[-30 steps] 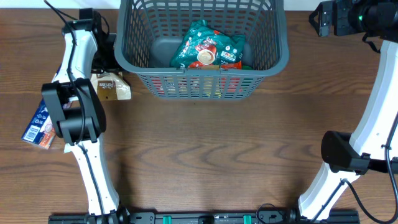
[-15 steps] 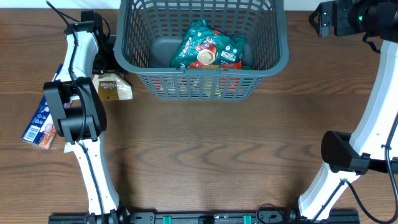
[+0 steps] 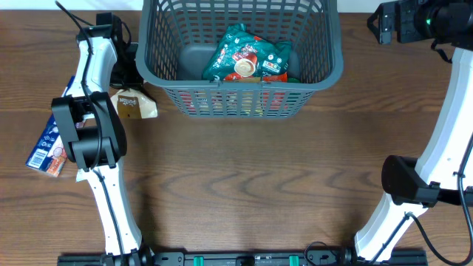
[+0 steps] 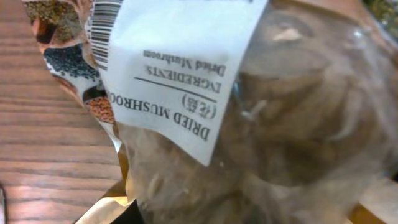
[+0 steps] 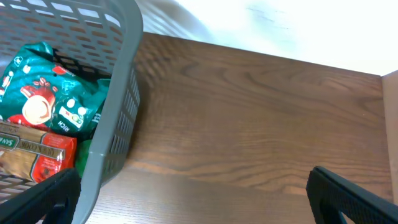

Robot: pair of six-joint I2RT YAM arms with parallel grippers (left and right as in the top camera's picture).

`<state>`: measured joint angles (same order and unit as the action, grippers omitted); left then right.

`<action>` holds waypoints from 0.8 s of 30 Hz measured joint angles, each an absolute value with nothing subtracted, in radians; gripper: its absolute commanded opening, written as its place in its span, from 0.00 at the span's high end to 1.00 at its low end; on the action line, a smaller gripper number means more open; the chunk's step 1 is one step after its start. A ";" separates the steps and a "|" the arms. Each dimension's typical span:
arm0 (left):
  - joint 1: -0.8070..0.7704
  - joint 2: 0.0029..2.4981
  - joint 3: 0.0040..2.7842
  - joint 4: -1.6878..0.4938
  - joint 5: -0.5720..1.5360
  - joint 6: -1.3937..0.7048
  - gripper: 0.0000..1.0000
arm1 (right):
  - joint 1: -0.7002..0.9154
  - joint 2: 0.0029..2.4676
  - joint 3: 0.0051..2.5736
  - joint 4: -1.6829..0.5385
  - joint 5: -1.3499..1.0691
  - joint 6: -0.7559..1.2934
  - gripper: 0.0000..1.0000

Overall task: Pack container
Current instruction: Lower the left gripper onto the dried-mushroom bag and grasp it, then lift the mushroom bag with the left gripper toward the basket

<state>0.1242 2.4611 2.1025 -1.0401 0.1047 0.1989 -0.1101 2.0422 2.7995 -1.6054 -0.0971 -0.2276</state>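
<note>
Overhead: container (image 3: pixel 240 80) stands at the far middle of the table (image 3: pixel 259 170), well clear of both arm bases; inside it lies a green packet (image 3: pixel 247 55) with a red pack (image 3: pixel 260 76) under its near edge; print on both too small to read here. Left gripper (image 3: pixel 126 89) points down just outside the container's left wall, right over a mushroom bag (image 3: pixel 136 106) lying on the table; jaws hidden by the wrist, state cannot be told. A blue packet (image 3: pixel 46 148) lies near the left edge, close beside the bag; its writing is unreadable. Right gripper (image 3: pixel 379 24) hangs at the far right, beside the container's right wall but apart from it.

Left wrist: mushroom bag (image 4: pixel 280 124) fills the frame, very close to the lens; clear film, brown dried pieces inside; white label (image 4: pixel 186 68) seen upside down reads "DRIED MUSHROOM", then "INGREDIENTS: Dried Mushroom", with a barcode at its edge; printed card with grain pictures at upper left; no fingers visible.

Right wrist: right gripper (image 5: pixel 196 199) has jaws spread wide, one fingertip in each lower corner, nothing between them; container (image 5: pixel 118 124) at left, holding the green packet (image 5: pixel 53 93), a small word "RICH" legible; red pack (image 5: pixel 31 152) below it, gold lettering not legible.
</note>
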 measured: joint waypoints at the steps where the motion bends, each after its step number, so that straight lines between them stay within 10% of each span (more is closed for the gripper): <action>1: 0.124 2.461 2.103 -1.045 0.105 0.199 0.94 | -0.110 2.042 2.799 -1.605 -0.097 -0.228 0.01; 24: 0.186 1.857 2.085 -1.095 0.101 0.102 0.94 | -0.132 2.042 2.799 -1.607 -0.020 -0.232 0.01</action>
